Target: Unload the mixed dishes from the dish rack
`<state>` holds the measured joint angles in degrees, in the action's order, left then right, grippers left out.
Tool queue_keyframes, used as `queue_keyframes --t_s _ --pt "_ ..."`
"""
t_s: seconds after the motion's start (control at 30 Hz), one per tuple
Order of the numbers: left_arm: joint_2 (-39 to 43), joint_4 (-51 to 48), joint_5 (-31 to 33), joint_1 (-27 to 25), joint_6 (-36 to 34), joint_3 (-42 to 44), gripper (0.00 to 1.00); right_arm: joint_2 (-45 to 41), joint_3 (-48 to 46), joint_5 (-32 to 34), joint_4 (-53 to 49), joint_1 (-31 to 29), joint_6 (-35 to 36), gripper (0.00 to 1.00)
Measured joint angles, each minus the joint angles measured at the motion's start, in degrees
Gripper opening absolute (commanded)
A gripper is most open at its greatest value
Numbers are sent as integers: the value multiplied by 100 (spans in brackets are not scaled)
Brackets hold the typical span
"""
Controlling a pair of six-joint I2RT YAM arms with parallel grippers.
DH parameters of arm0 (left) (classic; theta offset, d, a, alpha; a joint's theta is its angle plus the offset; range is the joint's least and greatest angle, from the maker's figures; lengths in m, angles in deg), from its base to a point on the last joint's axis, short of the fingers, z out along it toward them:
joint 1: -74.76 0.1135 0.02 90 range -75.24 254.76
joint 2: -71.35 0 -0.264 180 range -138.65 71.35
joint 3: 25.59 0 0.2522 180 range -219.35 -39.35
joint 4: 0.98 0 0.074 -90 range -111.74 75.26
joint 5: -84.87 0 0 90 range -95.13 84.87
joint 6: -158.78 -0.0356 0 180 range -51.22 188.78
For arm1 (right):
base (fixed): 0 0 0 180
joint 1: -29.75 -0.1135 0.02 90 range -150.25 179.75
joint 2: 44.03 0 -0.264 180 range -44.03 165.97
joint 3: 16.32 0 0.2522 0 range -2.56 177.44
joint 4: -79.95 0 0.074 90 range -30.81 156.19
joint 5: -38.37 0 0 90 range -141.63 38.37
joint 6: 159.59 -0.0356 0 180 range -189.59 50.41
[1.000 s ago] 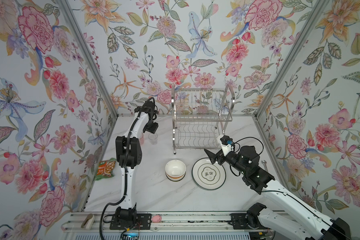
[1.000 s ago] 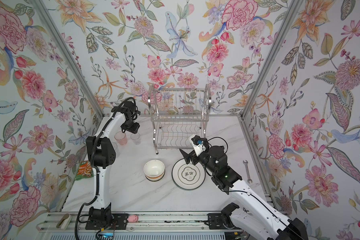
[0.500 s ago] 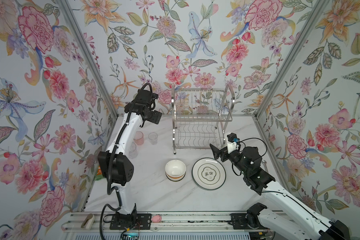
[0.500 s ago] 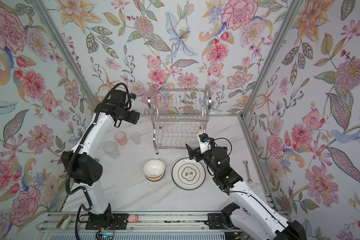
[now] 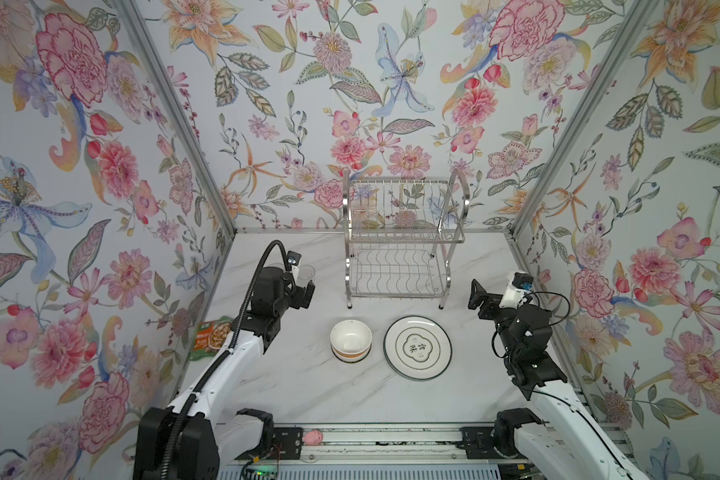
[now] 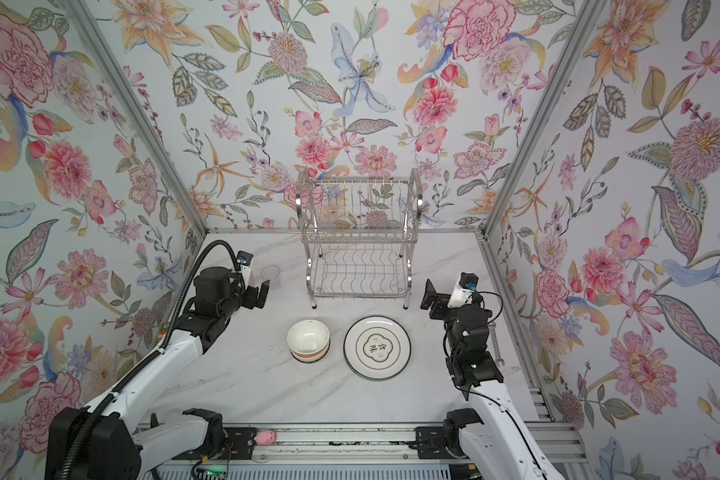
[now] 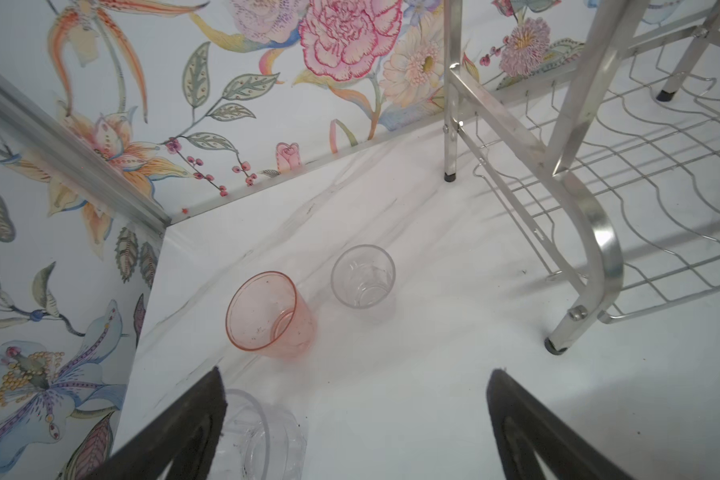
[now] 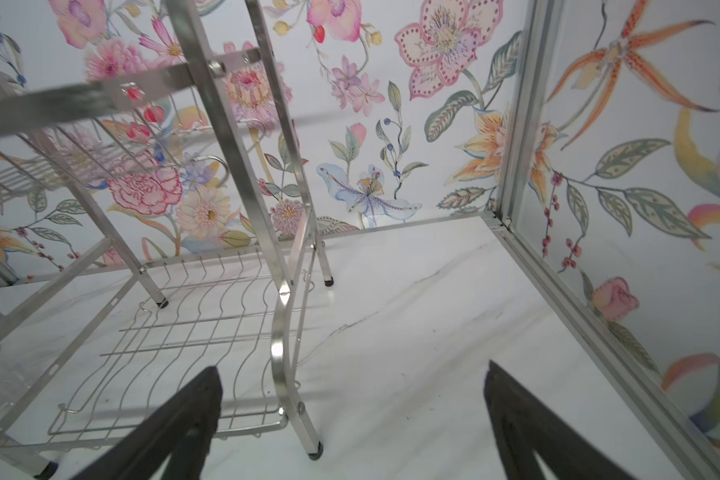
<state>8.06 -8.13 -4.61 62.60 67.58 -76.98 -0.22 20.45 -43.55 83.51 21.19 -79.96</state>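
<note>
A white marble-look table [image 5: 308, 395] is seen from above, enclosed by flowered walls. A two-tier chrome wire dish rack [image 5: 400, 249] is stood at the back of the table, against the rear wall. The left gripper [image 5: 304, 291] is held above the table to the left of the rack, its jaws spread wide with only table between them. The right gripper [image 5: 476, 295] is held to the right of the rack, its jaws likewise spread wide. A round white plate [image 5: 417, 347] with a dark rim and dark characters is laid flat in front of the rack. A cream bowl [image 5: 351, 340] with an orange band is set upright just beside it, to its left. A green and orange food packet [image 5: 211, 336] is lain at the table's left edge. In the left wrist view a pink tumbler [image 7: 267, 316] and a clear tumbler [image 7: 362, 276] are stood upright side by side, apart from the rack, and a second clear tumbler [image 7: 262, 440] is partly hidden behind one finger. A steel wrench [image 6: 494, 345] is lain by the right edge
</note>
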Motion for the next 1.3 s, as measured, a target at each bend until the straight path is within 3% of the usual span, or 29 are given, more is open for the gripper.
queue_keyframes --t_s 0.2,0.47,0.9,1.3 --pt "243 1650 656 0 109 1224 99 275 -680 101 586 326 -63 99" --pt "-621 3324 1484 0 382 1694 99 1038 -1266 479 1799 459 229 99" --pt "-1617 5200 1773 35 94 2264 99 2671 -1408 533 3467 566 632 99" --pt "-2621 7060 1672 516 -4 2627 99 3880 -988 142 4306 874 824 99"
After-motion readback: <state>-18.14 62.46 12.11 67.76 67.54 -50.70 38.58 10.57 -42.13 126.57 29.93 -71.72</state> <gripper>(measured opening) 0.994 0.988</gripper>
